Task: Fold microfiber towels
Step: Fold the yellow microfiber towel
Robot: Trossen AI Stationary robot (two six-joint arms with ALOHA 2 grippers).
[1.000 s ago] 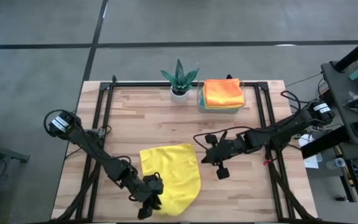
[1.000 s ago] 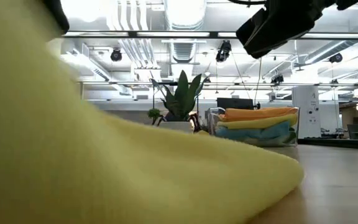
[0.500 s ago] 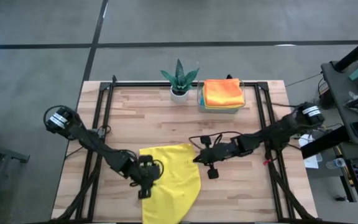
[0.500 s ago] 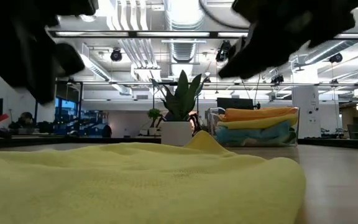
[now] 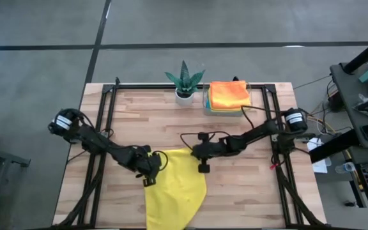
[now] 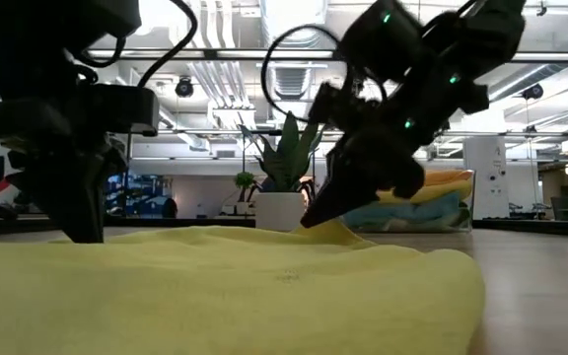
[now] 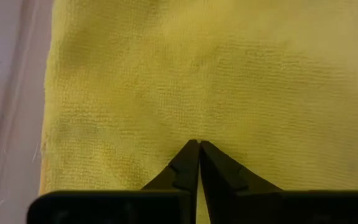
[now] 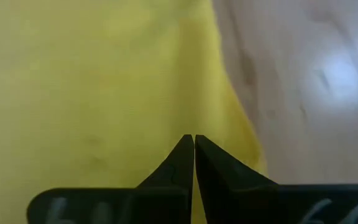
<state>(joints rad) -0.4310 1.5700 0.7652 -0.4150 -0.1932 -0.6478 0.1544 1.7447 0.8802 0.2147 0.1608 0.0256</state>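
A light wooden surface [image 5: 165, 121] with a black frame is seen from above on a grey floor; behind it, in the low view, an open room with ceiling ducts and lights is shown. A yellow towel [image 5: 176, 185] is spread on the near middle of the surface, its near end reaching the surface's front edge. The left tool [image 5: 149, 174] is set at the towel's far left corner, its fingers [image 7: 185, 165] clenched together with the tips on the cloth. The right tool [image 5: 200, 160] is set at the towel's far right corner, likewise clenched, its fingers [image 8: 182, 158] pressed together on the yellow cloth near its edge. At the far edge a clear tray [image 5: 227, 110] is filled with stacked towels, an orange towel [image 5: 229, 94] on top. Just beside it, to the left, a spiky potted plant [image 5: 184, 82] is placed.
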